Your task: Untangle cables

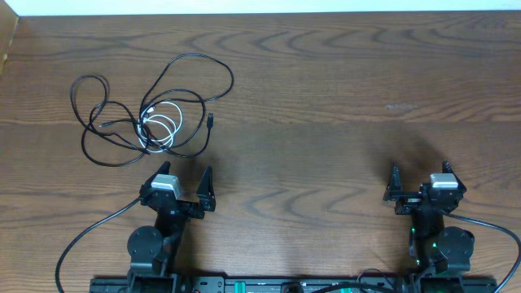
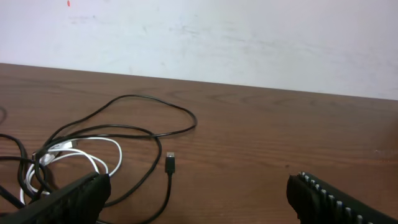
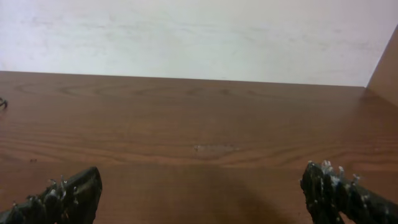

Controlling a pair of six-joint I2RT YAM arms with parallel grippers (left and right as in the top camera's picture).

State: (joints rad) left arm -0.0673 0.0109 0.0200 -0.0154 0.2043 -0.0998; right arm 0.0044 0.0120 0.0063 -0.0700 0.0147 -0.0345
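table [image 1: 326,65]: brown wood; wall [image 2: 249,37]: white; scuff [image 3: 213,149]: pale

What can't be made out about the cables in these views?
Overhead: which strand lies on top where the black cable crosses the white cable; too small.
Left wrist: the black cable's left loops, cut by the frame edge; nearer strands behind a finger of the left gripper.
Right wrist: only a dark speck at the left edge, unidentifiable.

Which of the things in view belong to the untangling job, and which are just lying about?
Part of the job:
- long thin black cable with small plug ends
- shorter thin white cable, tangled in it
- left gripper and right gripper, both open and empty

Not part of the job:
- brown wooden table
- pale scuff on it
- thick black arm wires
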